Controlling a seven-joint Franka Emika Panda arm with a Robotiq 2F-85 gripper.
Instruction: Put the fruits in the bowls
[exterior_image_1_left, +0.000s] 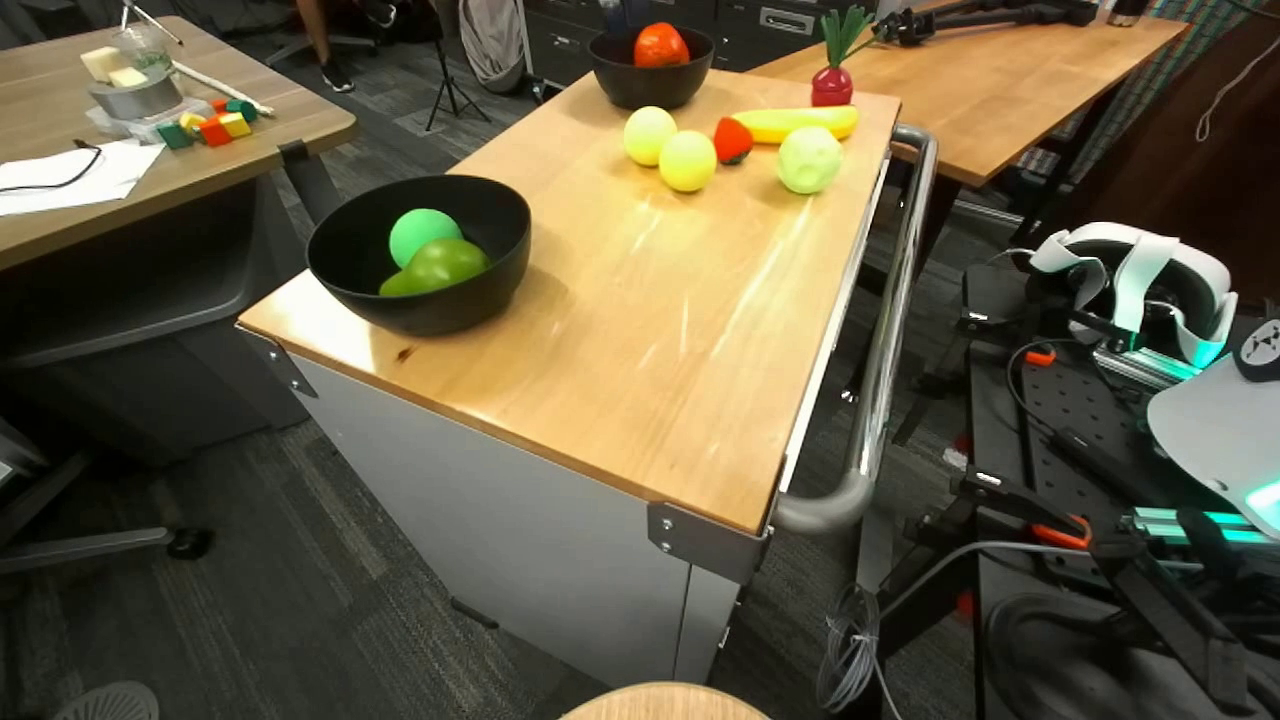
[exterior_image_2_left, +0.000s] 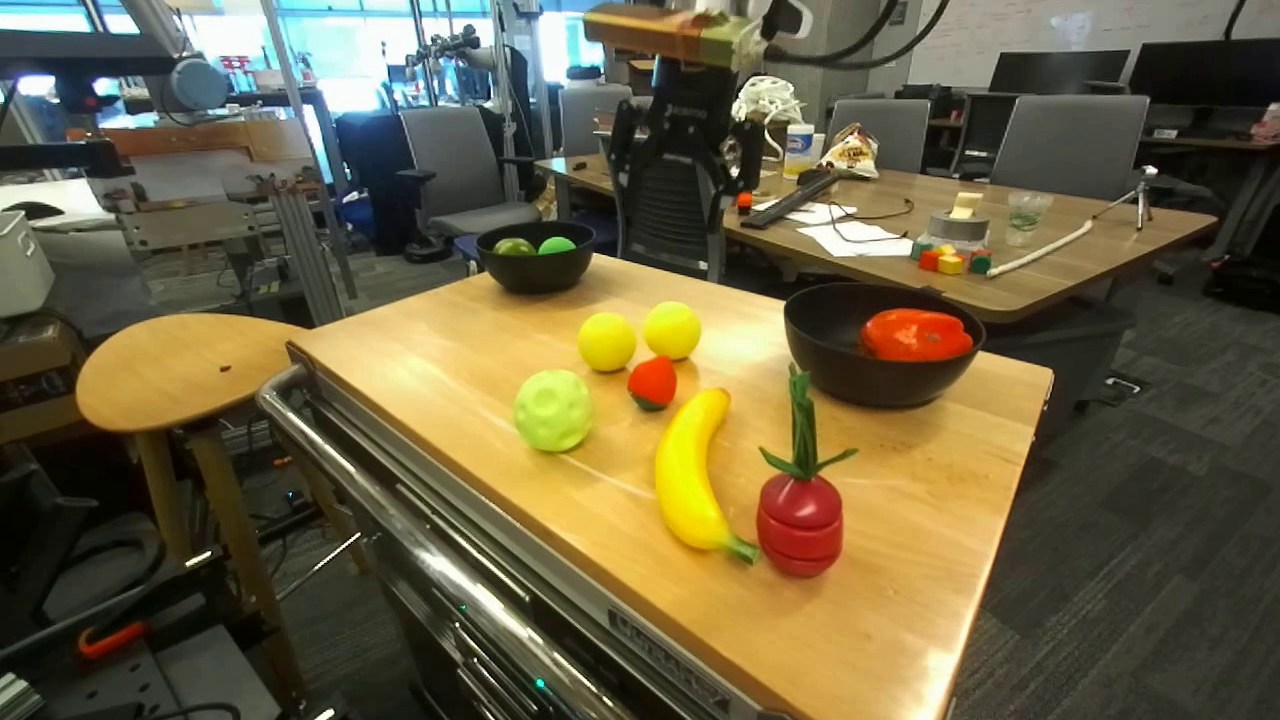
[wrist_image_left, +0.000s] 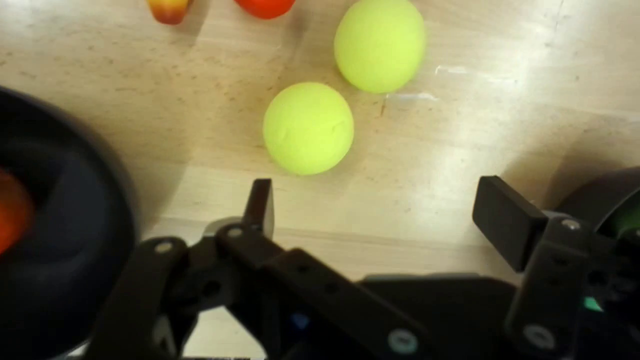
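Note:
Two yellow balls lie mid-table beside a strawberry. A banana, a pale green ball and a red beet-like piece with green leaves stand nearer the handle side. One black bowl holds a green pear-like fruit and a green ball. The other black bowl holds a red pepper-like piece. My gripper is open and empty above the table. In the wrist view, the gripper has the yellow balls ahead of its fingers.
A metal handle bar runs along one table edge. A brown desk with paper, blocks and tape stands behind. A round wooden stool is near a table corner. In the wrist view, a bowl flanks the left finger.

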